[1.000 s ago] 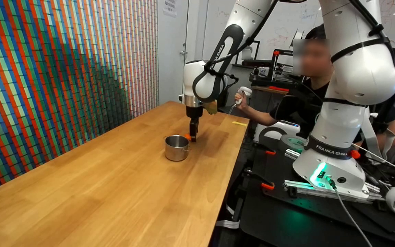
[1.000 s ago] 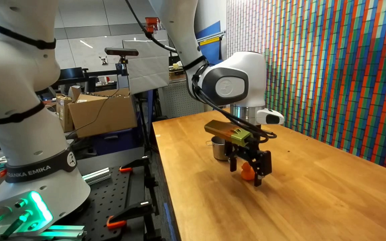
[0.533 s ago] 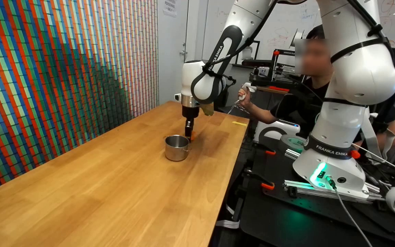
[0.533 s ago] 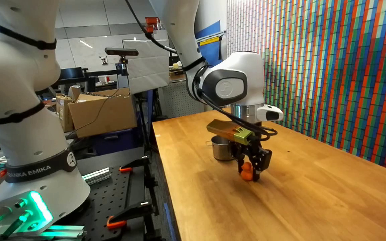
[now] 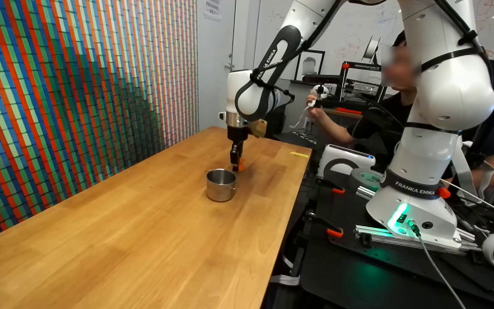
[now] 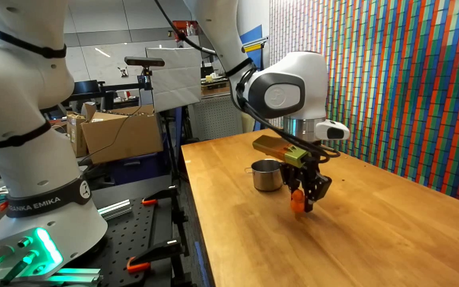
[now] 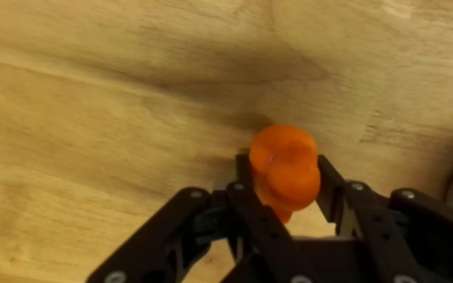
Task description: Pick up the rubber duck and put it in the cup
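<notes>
Gripper points down over the table, its jaws clenched on the rubber duck. In the wrist view we see the black fingers bear on opposite sides of the duck, which is orange and shows two rounded lobes from above. We locate the duck outside the cup and near it. The cup stands upright on the table, mouth upward; part of it also enters at the right edge of the wrist view. The duck appears to hang just above the table, but the gap is too small for us to confirm clearance.

The robot arm reaches over the table from its base, where a green light strip glows. We find a gold-green housing fitted above the fingers. A short strip of yellow tape lies near the table edge. Behind the arm, in an exterior view, a person holds a white controller raised. In both exterior views we identify a multicoloured wall along the table's long side.
</notes>
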You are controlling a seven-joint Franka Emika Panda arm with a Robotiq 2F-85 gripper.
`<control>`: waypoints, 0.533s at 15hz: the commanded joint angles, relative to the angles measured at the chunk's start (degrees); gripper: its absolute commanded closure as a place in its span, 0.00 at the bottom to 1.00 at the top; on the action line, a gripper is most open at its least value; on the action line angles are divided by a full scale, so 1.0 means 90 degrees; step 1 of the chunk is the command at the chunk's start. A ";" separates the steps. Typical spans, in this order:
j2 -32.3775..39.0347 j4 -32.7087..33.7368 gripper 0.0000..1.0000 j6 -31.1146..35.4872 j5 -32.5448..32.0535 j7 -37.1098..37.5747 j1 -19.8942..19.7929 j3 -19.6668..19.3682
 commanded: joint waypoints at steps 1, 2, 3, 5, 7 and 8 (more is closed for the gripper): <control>-0.0623 0.0307 0.83 -0.1009 0.0627 -0.0269 -0.0321 0.0368; -0.0760 0.0380 0.83 -0.1213 0.0800 -0.0306 -0.0333 0.0416; -0.0901 0.0406 0.83 -0.1401 0.0986 -0.0337 -0.0327 0.0464; -0.1108 0.0423 0.83 -0.1756 0.1348 -0.0393 -0.0267 0.0531; -0.1257 0.0349 0.83 -0.2018 0.1689 -0.0441 -0.0183 0.0596; -0.1293 0.0284 0.83 -0.2071 0.1850 -0.0480 -0.0140 0.0636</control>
